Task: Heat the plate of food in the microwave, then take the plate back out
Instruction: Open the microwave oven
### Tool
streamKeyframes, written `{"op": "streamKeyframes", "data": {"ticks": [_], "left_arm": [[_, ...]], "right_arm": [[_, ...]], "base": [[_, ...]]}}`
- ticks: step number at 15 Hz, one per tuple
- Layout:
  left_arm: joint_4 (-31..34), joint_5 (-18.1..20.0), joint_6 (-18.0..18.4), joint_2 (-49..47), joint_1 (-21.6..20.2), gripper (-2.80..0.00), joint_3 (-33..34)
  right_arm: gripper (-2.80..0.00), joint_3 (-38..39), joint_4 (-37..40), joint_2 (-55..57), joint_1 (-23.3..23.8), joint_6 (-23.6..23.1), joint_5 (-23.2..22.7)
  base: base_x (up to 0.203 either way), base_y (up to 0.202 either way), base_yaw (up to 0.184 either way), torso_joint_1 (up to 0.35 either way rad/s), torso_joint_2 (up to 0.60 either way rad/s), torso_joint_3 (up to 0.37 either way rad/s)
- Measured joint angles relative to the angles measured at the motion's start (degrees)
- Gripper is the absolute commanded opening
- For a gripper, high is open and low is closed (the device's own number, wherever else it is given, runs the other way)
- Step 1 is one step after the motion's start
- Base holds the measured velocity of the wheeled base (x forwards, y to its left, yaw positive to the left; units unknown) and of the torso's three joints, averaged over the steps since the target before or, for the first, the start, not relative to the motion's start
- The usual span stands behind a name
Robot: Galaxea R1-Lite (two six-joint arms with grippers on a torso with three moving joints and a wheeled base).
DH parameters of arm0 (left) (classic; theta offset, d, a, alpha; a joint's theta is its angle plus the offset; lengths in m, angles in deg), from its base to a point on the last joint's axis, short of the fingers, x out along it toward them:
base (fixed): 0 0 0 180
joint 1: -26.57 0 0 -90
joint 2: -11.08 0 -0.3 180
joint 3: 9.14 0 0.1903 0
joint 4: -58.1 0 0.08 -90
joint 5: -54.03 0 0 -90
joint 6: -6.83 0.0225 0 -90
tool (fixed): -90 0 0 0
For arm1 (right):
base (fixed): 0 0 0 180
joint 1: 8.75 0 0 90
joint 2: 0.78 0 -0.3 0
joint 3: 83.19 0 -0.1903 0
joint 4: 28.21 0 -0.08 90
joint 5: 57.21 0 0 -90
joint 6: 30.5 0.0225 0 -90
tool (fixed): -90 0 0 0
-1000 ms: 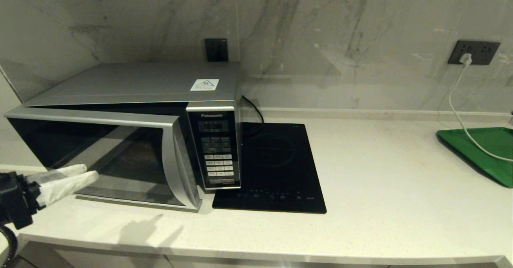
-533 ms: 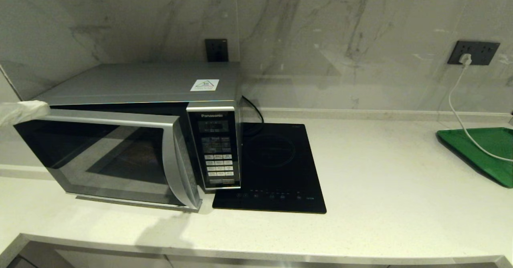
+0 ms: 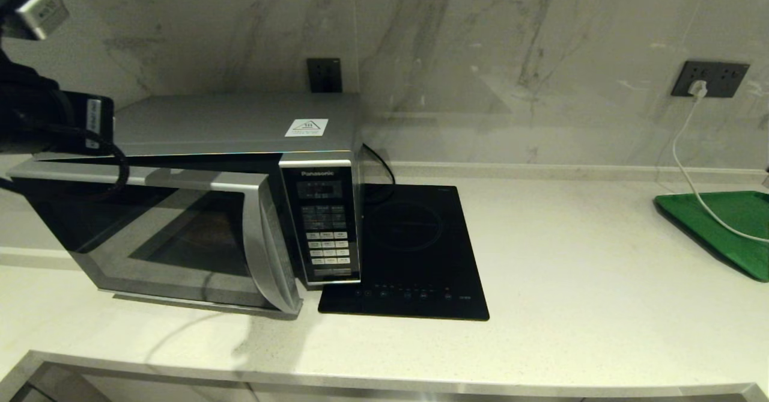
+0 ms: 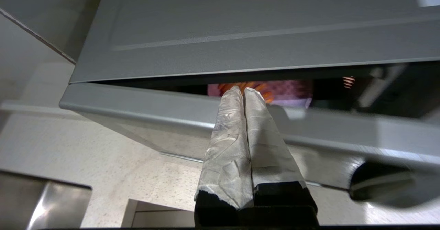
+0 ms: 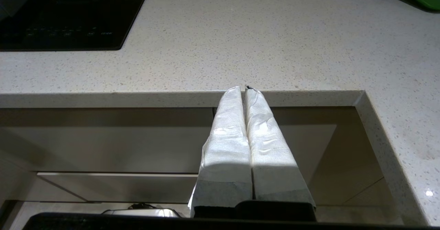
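The silver-grey microwave (image 3: 228,122) stands at the counter's left, its dark glass door (image 3: 162,234) ajar. My left arm (image 3: 54,119) hangs over the door's upper left corner. In the left wrist view my left gripper (image 4: 244,90) is shut and empty, its taped tips just above the door's top edge (image 4: 137,102). Through the gap behind that edge shows the lilac plate of food (image 4: 292,91) with orange sticks, inside the oven. My right gripper (image 5: 243,89) is shut and empty, parked below the counter's front edge.
A flat black induction hob (image 3: 408,252) lies right of the microwave's keypad (image 3: 324,228). A green tray (image 3: 721,228) sits at the far right, with a white cable (image 3: 691,173) running down to it from a wall socket. Bare counter lies between them.
My left arm has risen from counter level in front of the door to above the door's top left corner. The door stays ajar.
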State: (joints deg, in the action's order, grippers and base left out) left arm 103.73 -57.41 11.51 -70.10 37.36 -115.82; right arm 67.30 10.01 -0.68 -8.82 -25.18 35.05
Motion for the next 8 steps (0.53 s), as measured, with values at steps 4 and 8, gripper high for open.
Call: {"op": "streamKeyframes", "data": {"ticks": [4, 8], "left_arm": [[1.11, -1.61, -0.93, -8.32, 1.84, -2.80, -5.32], [3.99, -0.12, -8.28, -12.63, 5.45, -2.80, -7.09]], "right_arm": [[-2.80, 0.00, 0.01, 0.00, 0.00, 0.00, 0.03], [-2.80, 0.00, 0.01, 0.00, 0.00, -0.02, 0.01]], "base": [[0.000, 0.000, 0.000, 0.000, 0.00, 0.000], [0.000, 0.000, 0.000, 0.000, 0.00, 0.000]]}}
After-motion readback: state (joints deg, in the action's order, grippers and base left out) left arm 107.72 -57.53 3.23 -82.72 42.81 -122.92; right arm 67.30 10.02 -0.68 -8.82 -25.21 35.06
